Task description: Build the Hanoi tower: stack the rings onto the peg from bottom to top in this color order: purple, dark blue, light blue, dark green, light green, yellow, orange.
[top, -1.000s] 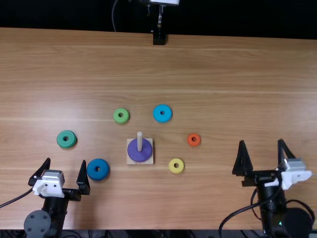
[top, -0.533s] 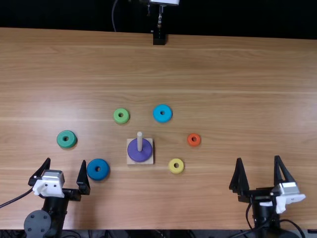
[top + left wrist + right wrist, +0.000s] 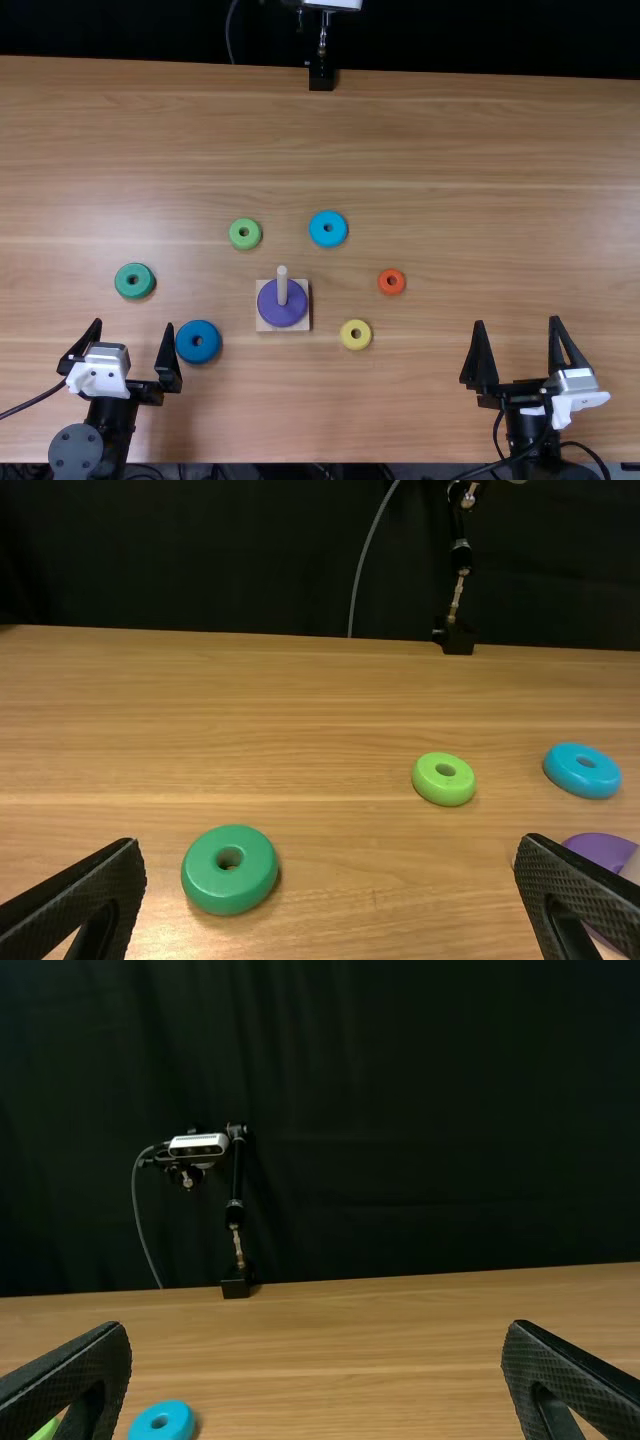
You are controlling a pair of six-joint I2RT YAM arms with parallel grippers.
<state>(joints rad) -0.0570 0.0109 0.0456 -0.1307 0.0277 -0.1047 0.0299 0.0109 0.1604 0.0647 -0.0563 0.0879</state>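
Right tool (image 3: pixel 518 321): slid back toward the near edge of the counter (image 3: pixel 420 150) and a bit toward the middle; was wide open, held nothing.
Left tool (image 3: pixel 133 324): stayed put; was wide open too, held nothing.
Purple ring (image 3: pixel 270 314): stayed flat around the peg (image 3: pixel 282 287), down on the wood block (image 3: pixel 304 328); was the first ring done.
Dark blue ring (image 3: pixel 211 343): lay near the left tool; seemed to be next to go on.
Light blue ring (image 3: pixel 316 229): lay past the peg, near the light green ring (image 3: pixel 234 236).
Dark green ring (image 3: pixel 122 281): lay out to the left, well apart from the peg.
Yellow ring (image 3: pixel 346 336): lay right of the block.
Orange ring (image 3: pixel 381 283): lay just past the yellow ring, farther right.
Job: had six rings left to stack; did not grow in that short move.
Words: could not make out any.
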